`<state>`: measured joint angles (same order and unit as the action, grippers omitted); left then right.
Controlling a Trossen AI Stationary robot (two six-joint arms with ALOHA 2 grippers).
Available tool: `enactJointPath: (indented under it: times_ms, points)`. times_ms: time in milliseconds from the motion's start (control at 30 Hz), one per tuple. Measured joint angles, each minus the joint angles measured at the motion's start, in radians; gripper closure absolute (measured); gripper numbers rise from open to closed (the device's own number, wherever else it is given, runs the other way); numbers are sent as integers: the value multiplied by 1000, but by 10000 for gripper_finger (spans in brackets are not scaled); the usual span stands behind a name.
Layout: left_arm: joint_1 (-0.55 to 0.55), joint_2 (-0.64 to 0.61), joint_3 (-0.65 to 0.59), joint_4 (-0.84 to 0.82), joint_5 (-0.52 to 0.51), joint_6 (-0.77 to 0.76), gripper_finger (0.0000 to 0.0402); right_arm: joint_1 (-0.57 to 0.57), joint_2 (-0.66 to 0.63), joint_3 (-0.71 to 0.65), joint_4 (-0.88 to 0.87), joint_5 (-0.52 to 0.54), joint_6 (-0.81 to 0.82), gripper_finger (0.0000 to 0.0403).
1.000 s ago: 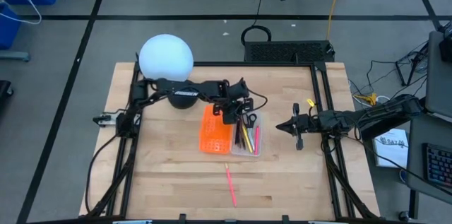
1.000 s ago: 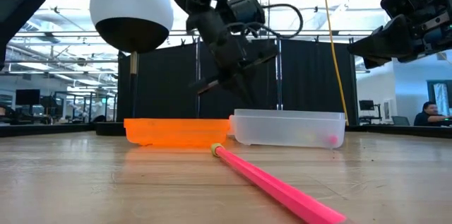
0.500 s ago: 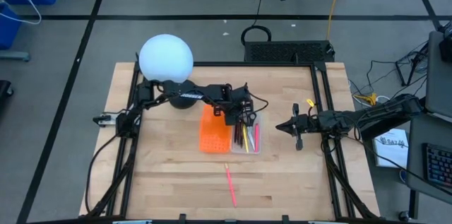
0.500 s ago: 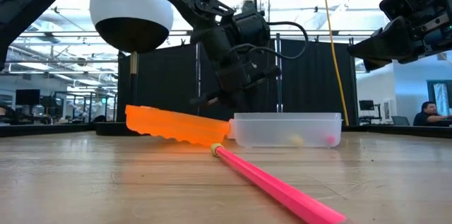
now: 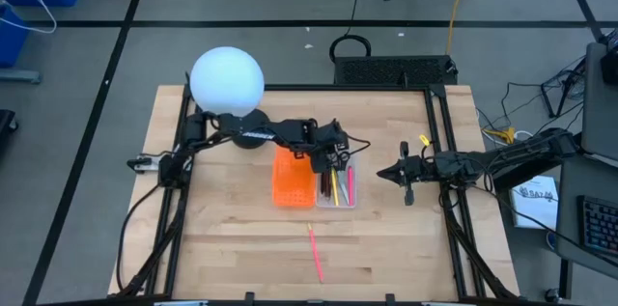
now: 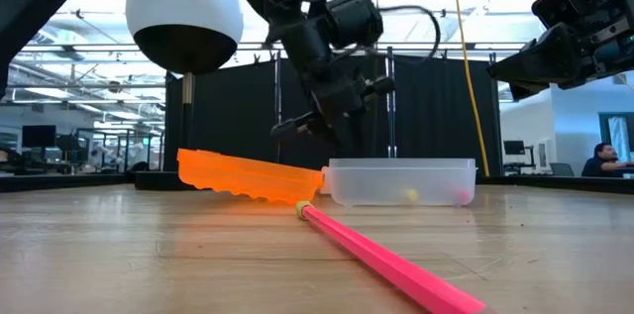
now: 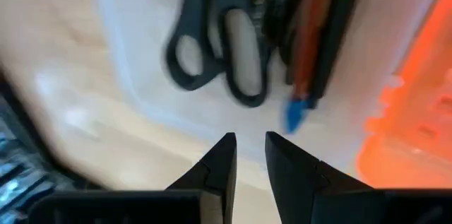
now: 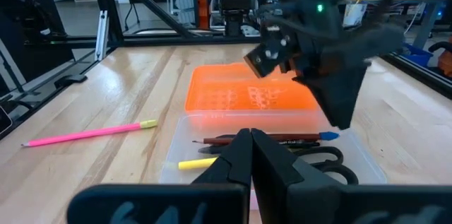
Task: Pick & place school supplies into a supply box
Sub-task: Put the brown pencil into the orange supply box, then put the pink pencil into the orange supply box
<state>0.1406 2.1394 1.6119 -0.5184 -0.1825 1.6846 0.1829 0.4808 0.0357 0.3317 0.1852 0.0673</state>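
High view: left gripper [image 5: 331, 154] poised over the far end of the clear box [image 5: 337, 184], near table centre. Orange panel [image 5: 296, 177] joined to the box at its 9 o'clock side. Pens [image 5: 339, 186] lying lengthwise inside. One pink pencil [image 5: 315, 253] loose on the wood at 6 o'clock from the box, well apart. Right gripper [image 5: 404, 175] parked at 3 o'clock from the box.

Low view: panel tilted, its free edge lifted off the table [image 6: 149, 255]; pink pencil in the foreground, its tip near the box.

Left wrist view: fingers [image 7: 220, 160] nearly together, a narrow gap only, holding nothing. Beyond them, scissors [image 7: 212, 51] with black handles, a dark pen with a blue tip [image 7: 300, 107] and a pink piece, all inside the box.

Right wrist view: fingers [image 8: 240, 153] closed together, empty.
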Motion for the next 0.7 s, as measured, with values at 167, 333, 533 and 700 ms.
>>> enactJointPath:
  times_ms: [167, 333, 533, 700]
  points:
    - [-21, -62, 0, 6, -6, 8, 317, 0, 0, 0, 8, 0, 0, 403]
    - [-37, -186, 0, -56, -13, -126, 317, 0, 0, 1, 25, -1, -3, 403]
    - [29, -392, -29, -351, 403, -582, 366, 0, 0, 1, 32, -3, -8, 403]
    - [20, -616, -359, -237, 492, -650, 395, 0, 0, 1, 39, -3, 1, 403]
